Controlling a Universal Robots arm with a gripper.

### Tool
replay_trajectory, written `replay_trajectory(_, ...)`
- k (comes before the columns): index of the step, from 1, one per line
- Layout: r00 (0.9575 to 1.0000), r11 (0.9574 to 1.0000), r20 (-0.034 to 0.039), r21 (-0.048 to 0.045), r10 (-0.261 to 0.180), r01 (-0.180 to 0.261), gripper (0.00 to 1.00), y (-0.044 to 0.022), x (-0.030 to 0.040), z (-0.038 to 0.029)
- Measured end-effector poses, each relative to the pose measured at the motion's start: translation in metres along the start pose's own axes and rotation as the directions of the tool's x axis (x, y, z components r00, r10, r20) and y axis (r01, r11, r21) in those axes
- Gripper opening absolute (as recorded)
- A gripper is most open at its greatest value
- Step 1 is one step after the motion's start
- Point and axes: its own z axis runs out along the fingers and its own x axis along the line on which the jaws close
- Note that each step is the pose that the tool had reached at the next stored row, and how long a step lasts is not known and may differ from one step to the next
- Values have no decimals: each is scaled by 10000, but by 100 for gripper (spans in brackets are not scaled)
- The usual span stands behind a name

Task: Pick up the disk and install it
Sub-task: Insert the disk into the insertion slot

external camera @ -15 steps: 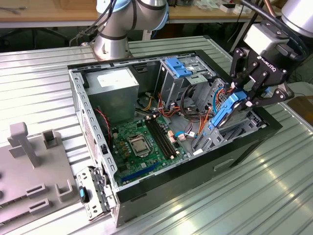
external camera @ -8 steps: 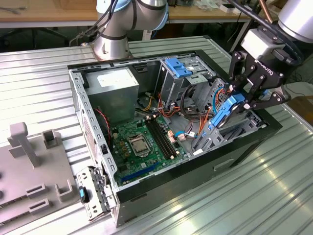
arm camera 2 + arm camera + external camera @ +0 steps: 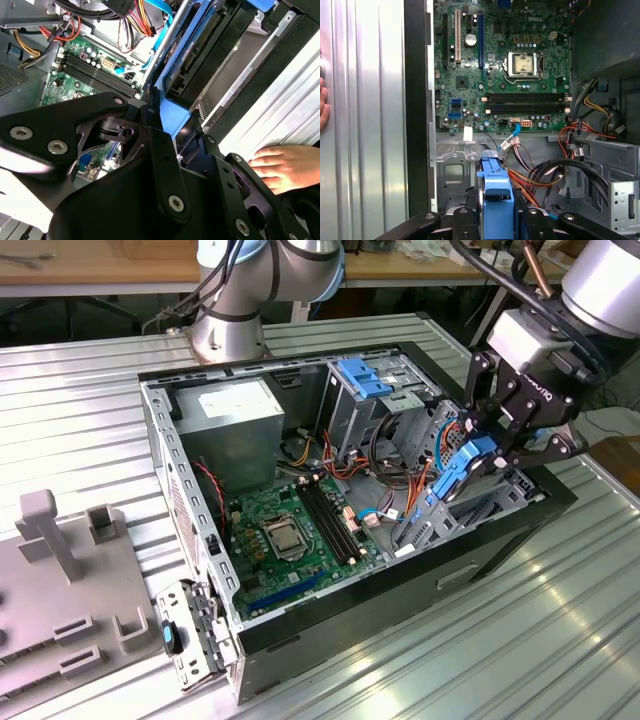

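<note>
Gripper (image 3: 490,448) clamped on the blue-railed disk (image 3: 452,478), which is held tilted on edge inside the open computer case (image 3: 165,455), at the exterior view's right end, beside the motherboard (image 3: 290,535).

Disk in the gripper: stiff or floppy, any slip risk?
Likely rigid: the disk hangs tilted from the gripper without sagging. Its smooth blue plastic edge may slip under the grip. Probably dense, being a solid slab.

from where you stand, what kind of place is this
Likely a robotics lab bench: an open computer case lies on a metal table, the gripper holds the disk, with a wooden workbench behind.
</note>
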Motion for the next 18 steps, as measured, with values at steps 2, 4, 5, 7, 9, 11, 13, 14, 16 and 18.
replay_trajectory(2,10000,10000,0,0,1,-1,37,1,1,15)
replay_trajectory(4,10000,10000,3,0,0,0,37,1,2,32)
replay_trajectory(5,10000,10000,3,0,1,-1,37,1,3,37)
replay_trajectory(7,10000,10000,7,0,1,-1,37,1,4,52)
replay_trajectory(9,10000,10000,8,0,1,-1,37,1,5,67)
replay_trajectory(11,10000,10000,11,0,0,0,37,1,6,82)
replay_trajectory(13,10000,10000,9,0,1,-1,37,2,7,94)
replay_trajectory(14,10000,10000,13,0,0,0,37,2,8,108)
replay_trajectory(16,10000,10000,13,0,1,-1,37,2,8,122)
replay_trajectory(18,10000,10000,14,0,0,0,37,2,10,138)
